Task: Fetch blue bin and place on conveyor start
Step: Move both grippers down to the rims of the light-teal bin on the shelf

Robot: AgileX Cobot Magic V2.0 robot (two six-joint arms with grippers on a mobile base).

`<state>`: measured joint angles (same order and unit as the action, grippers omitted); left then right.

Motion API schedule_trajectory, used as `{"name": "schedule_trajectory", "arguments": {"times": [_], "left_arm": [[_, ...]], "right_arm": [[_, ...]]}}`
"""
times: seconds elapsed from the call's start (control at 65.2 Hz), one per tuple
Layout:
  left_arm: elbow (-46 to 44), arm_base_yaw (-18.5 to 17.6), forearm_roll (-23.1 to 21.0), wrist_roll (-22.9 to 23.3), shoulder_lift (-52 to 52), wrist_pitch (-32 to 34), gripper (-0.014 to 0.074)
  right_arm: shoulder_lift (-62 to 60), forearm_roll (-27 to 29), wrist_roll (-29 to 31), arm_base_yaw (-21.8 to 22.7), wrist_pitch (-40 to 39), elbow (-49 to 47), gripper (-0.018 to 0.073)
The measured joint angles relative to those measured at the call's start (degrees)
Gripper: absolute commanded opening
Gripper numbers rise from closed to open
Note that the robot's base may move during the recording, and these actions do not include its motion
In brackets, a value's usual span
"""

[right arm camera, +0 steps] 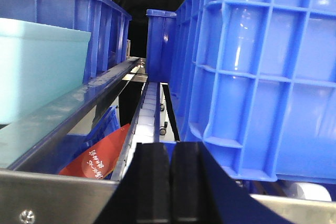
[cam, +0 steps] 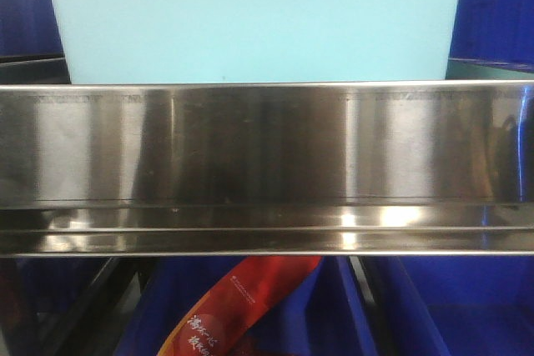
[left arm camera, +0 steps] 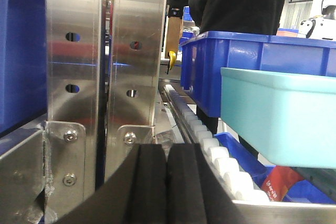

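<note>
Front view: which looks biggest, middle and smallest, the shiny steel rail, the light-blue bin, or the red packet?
1. stainless steel rail, spanning the whole picture.
2. blue bin, though its top is cut off.
3. red packet, much smaller, partly hidden below the rail.

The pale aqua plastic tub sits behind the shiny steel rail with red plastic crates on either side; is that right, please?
Not quite: the front view shows the plastic crates beside the pale aqua plastic tub are dark blue, not red. The tub does sit behind the shiny steel rail.
</note>
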<state>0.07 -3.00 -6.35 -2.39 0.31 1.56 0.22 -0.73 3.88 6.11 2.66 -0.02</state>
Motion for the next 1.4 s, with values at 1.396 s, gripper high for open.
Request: {"name": "schedule_trajectory", "arguments": {"times": [1.396], "left_arm": [[-2.9,0.0,0.0,0.0,-0.09,-1.56,-0.0111]], "right_arm": [[-0.04,0.0,0.0,-0.34,-2.66,-3.68,-0.0165]]}}
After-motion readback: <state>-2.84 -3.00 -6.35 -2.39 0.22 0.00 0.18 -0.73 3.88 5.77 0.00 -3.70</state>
